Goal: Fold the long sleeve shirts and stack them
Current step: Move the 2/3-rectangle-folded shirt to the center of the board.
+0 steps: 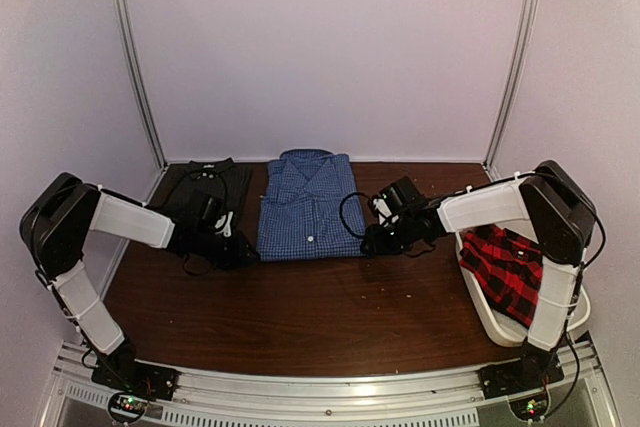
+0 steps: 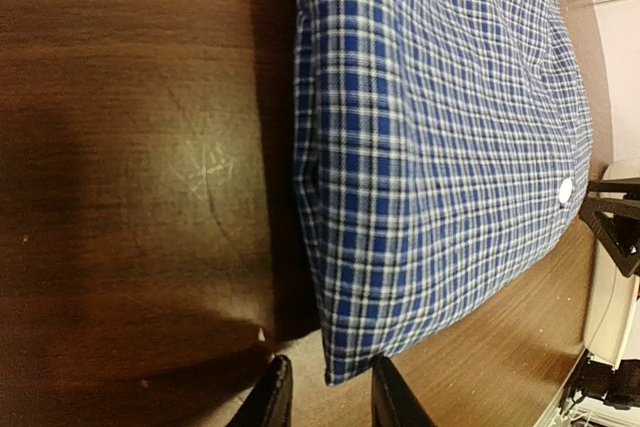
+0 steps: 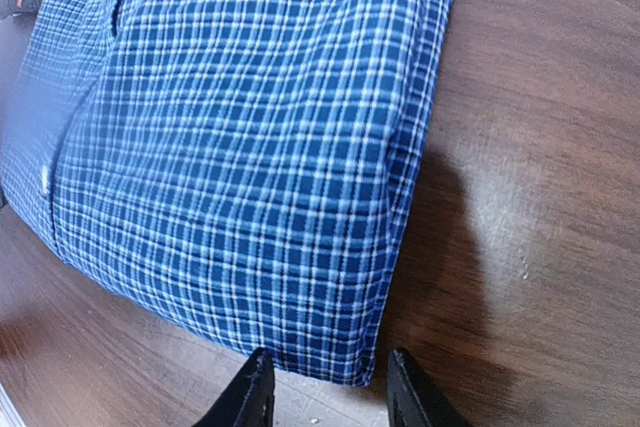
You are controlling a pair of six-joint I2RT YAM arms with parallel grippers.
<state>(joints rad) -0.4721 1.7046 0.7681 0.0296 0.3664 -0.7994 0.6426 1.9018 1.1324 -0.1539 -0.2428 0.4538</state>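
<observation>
A folded blue gingham shirt (image 1: 305, 207) lies flat in the middle of the table, collar at the far end. My left gripper (image 1: 243, 250) sits low at its near left corner. In the left wrist view the shirt (image 2: 440, 127) has its corner between my left gripper's (image 2: 330, 405) open jaws, with a gap on each side. My right gripper (image 1: 368, 242) is at the near right corner. There too the shirt's (image 3: 250, 147) corner lies between my right gripper's (image 3: 330, 399) open jaws, untouched. A dark charcoal shirt (image 1: 205, 182) lies folded at the back left. A red-and-black plaid shirt (image 1: 505, 262) is bunched in the tub.
A white plastic tub (image 1: 498, 325) stands at the table's right edge, beside the right arm. Brown wood table (image 1: 320, 317) stretches in front of the blue shirt. White walls close in the back and both sides.
</observation>
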